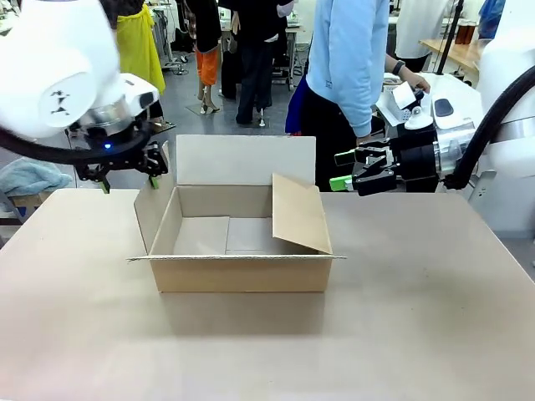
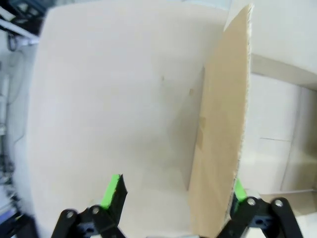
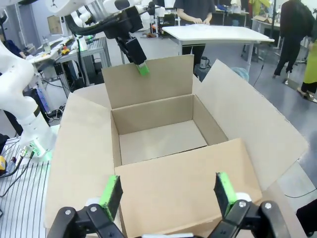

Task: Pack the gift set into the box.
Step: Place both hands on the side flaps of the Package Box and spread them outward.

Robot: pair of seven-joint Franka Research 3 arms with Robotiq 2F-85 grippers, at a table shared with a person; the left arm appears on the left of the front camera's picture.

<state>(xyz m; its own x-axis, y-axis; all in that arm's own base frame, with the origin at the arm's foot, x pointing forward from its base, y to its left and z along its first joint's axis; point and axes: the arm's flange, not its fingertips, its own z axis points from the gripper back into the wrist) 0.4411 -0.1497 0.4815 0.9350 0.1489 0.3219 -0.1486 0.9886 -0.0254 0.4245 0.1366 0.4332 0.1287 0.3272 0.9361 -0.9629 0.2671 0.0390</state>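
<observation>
The box (image 1: 242,274) sat open mid-table (image 1: 418,334). My left gripper (image 1: 130,180) was spread wide astride its left flap (image 1: 149,219). My right gripper (image 1: 344,170) gaped, empty, beside the inward-leaning right flap (image 1: 301,213). I judged the cardboard light, stiff and easily creased, best pinched at flap edges.

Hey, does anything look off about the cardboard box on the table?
Yes. On the brown corrugated cardboard box, the right-hand flap leans inward over the opening, unlike the back flap, which stands upright. It partly covers the box's inside and would likely get in the way of packing.
</observation>
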